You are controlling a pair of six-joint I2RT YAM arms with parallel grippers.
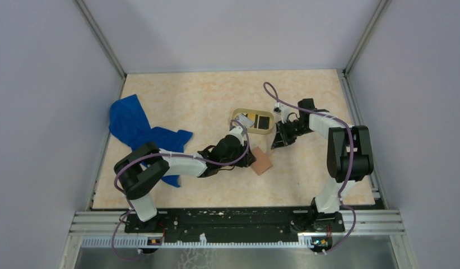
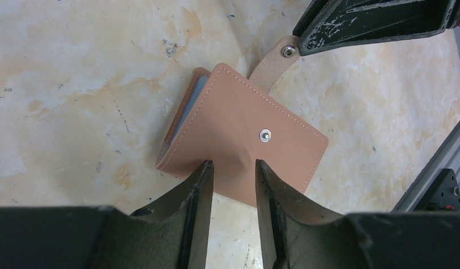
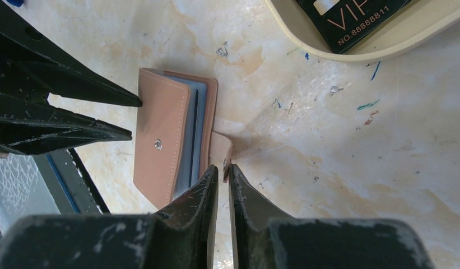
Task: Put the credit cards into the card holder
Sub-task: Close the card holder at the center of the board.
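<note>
Card holder [image 2: 238, 134]: flat on table [image 1: 205, 101], just below the tray [image 1: 238, 115], part open.
Left gripper [image 2: 233, 174]: part open at holder's edge.
Right gripper [image 3: 221, 175]: pinching strap tab [image 2: 275, 61].
Black card [image 1: 263, 121]: in tray.

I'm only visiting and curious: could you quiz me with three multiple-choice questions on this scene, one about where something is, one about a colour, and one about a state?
1. Where is the black card? A in the tray; B in the holder; C on the cloth.
2. What colour is the cloth? A red; B blue; C green.
3. The holder's strap is: A snapped shut; B cut off; C unsnapped, pinched by the right gripper.

Answers: A, the card lies inside the tray's rim; B, the cloth is plainly blue; C, the two snap halves sit apart.
</note>
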